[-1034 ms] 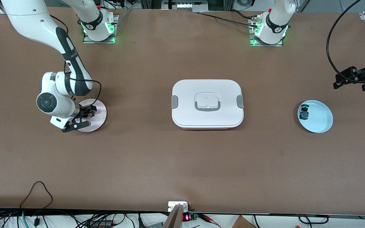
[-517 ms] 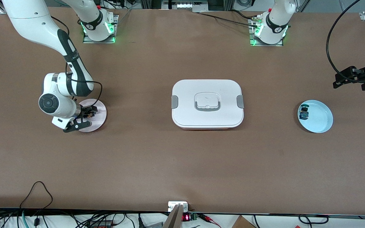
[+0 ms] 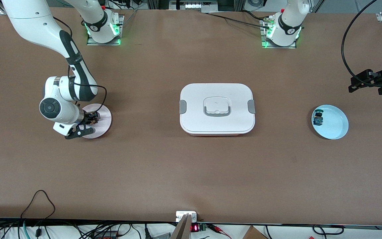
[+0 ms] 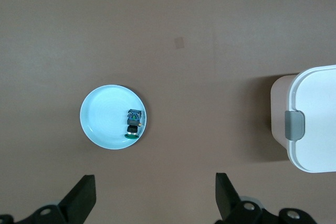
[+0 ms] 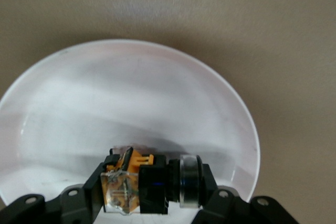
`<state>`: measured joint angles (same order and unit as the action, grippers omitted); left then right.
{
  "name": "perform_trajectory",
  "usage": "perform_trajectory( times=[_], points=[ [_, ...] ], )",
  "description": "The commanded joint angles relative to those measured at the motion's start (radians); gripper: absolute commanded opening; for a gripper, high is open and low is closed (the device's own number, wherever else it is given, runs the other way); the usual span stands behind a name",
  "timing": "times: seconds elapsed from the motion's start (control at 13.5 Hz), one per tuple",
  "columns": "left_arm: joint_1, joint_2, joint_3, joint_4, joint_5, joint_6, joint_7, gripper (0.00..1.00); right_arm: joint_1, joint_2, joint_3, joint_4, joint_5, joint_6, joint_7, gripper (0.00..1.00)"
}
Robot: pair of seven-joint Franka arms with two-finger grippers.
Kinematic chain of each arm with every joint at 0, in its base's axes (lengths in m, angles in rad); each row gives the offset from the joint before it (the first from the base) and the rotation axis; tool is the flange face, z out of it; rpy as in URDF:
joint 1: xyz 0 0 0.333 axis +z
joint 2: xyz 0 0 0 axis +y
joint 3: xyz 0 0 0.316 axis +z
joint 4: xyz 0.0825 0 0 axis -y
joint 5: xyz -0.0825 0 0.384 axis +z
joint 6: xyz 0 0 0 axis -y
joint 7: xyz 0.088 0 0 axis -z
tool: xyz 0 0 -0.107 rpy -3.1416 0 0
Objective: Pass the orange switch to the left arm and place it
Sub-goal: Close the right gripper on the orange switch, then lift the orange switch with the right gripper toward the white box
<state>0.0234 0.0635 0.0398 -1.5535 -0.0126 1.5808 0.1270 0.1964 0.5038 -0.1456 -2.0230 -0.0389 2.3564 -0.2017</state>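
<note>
The orange switch (image 3: pixel 93 120) lies on its side on a pale pink plate (image 3: pixel 104 125) toward the right arm's end of the table. In the right wrist view the switch (image 5: pixel 128 182) shows its orange-and-clear body and black round end. My right gripper (image 3: pixel 92 120) is low over the plate, its black fingers (image 5: pixel 94 187) pressed on both ends of the switch. The white box (image 3: pixel 217 96) stands in the middle of the table. My left gripper (image 3: pixel 360 83) hangs open and empty above the table at the left arm's end and waits.
A light blue plate (image 3: pixel 336 127) with a small blue-bodied switch (image 3: pixel 317 119) in it lies toward the left arm's end. The left wrist view shows this plate (image 4: pixel 102 121), that switch (image 4: pixel 134 123) and the box's clasp end (image 4: pixel 315 124). Cables run along the table's near edge.
My right gripper has shifted slightly over the pink plate and its fingers have drawn in onto the orange switch. The left arm has not moved.
</note>
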Motion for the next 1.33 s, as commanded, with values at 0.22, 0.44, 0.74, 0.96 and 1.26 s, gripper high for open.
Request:
perform_trajectory(
  times=[0.22, 0.44, 0.74, 0.96, 1.26],
  points=[
    [0.003, 0.009, -0.008, 0.027, 0.025, -0.021, -0.004, 1.00, 0.000, -0.113, 0.023, 0.053, 0.005, -0.109, 0.001, 0.01],
    [0.001, 0.009, -0.009, 0.027, 0.022, -0.021, -0.006, 1.00, 0.001, -0.133, 0.026, 0.151, 0.037, -0.224, -0.004, 0.00],
    [0.001, 0.010, -0.009, 0.030, 0.016, -0.019, -0.006, 1.00, 0.001, -0.140, 0.076, 0.350, 0.106, -0.377, -0.007, 0.00],
    [0.000, 0.010, -0.009, 0.032, 0.014, -0.018, -0.015, 1.00, 0.001, -0.174, 0.112, 0.414, 0.109, -0.462, -0.013, 0.00],
    [-0.019, 0.015, -0.012, 0.032, 0.014, -0.016, -0.007, 1.00, 0.032, -0.200, 0.158, 0.461, 0.248, -0.462, -0.045, 0.00]
  ],
)
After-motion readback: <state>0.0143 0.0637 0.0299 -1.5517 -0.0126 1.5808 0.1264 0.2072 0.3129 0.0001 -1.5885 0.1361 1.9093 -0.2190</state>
